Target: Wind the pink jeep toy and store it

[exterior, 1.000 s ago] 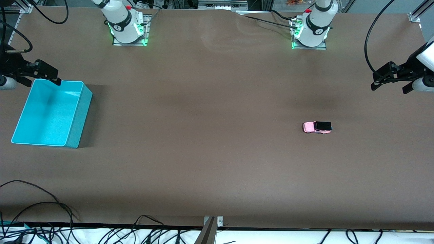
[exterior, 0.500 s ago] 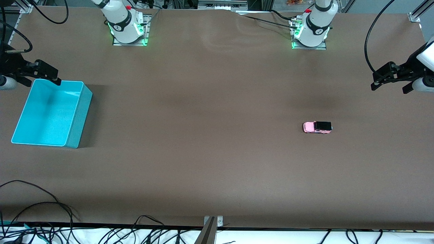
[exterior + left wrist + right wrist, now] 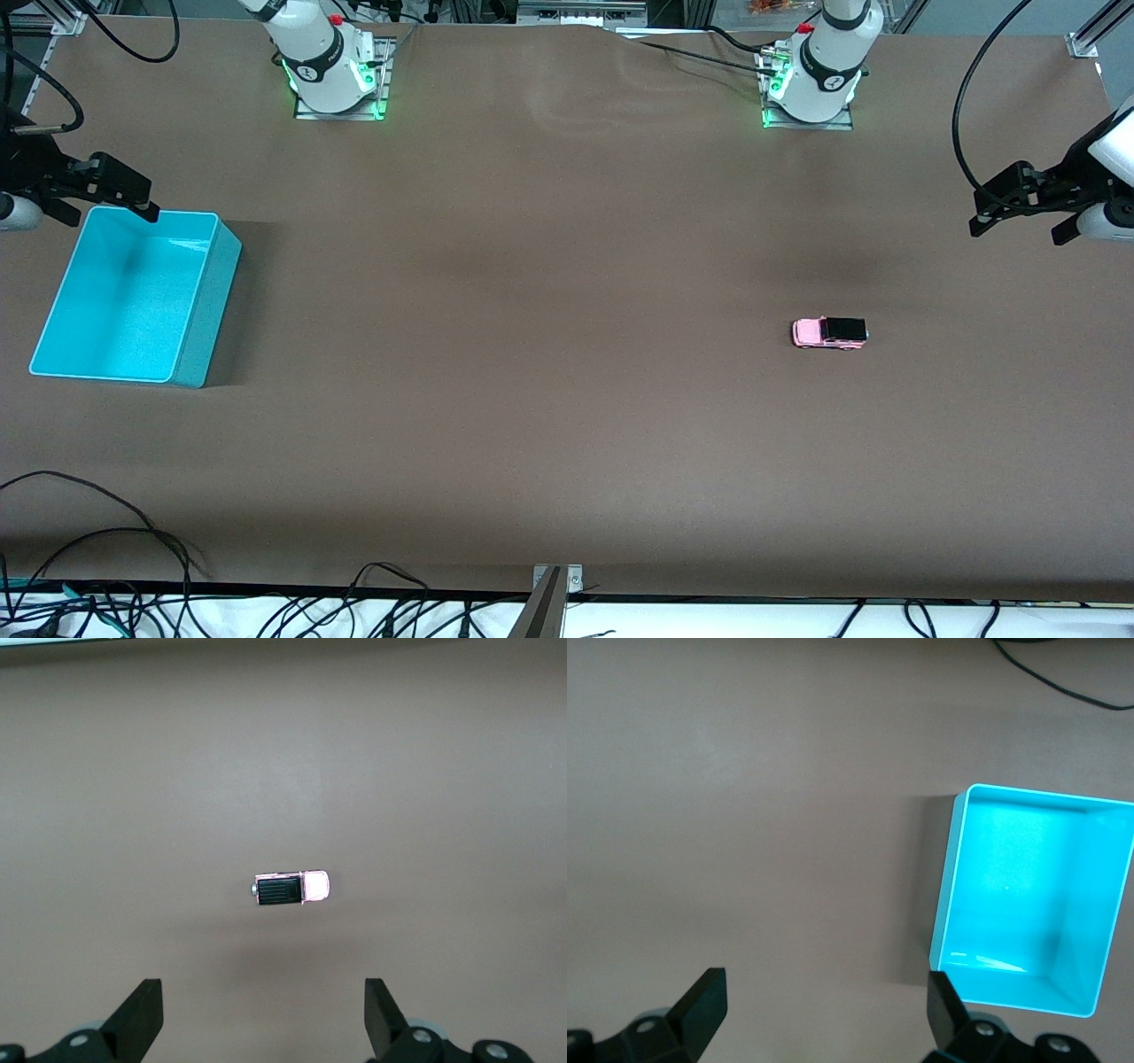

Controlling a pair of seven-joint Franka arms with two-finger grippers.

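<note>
The pink jeep toy (image 3: 829, 333) stands on its wheels on the brown table, toward the left arm's end, its body pale pink and its roof black. My left gripper (image 3: 1019, 229) hovers open at that end of the table, well apart from the jeep. In the left wrist view the jeep (image 3: 292, 888) lies ahead of the open left gripper (image 3: 262, 992), with bare table between the fingers. My right gripper (image 3: 106, 213) hangs open over the edge of the turquoise bin (image 3: 208, 310), holding nothing. The right wrist view shows the bin (image 3: 948, 886) beside the open right gripper (image 3: 824, 979).
The turquoise bin has nothing in it and sits at the right arm's end of the table. Loose black cables (image 3: 106, 532) trail along the table edge nearest the front camera. A metal bracket (image 3: 554, 585) sits at the middle of that edge.
The right gripper has crept very slightly by the bin. The jeep and the left gripper have not moved.
</note>
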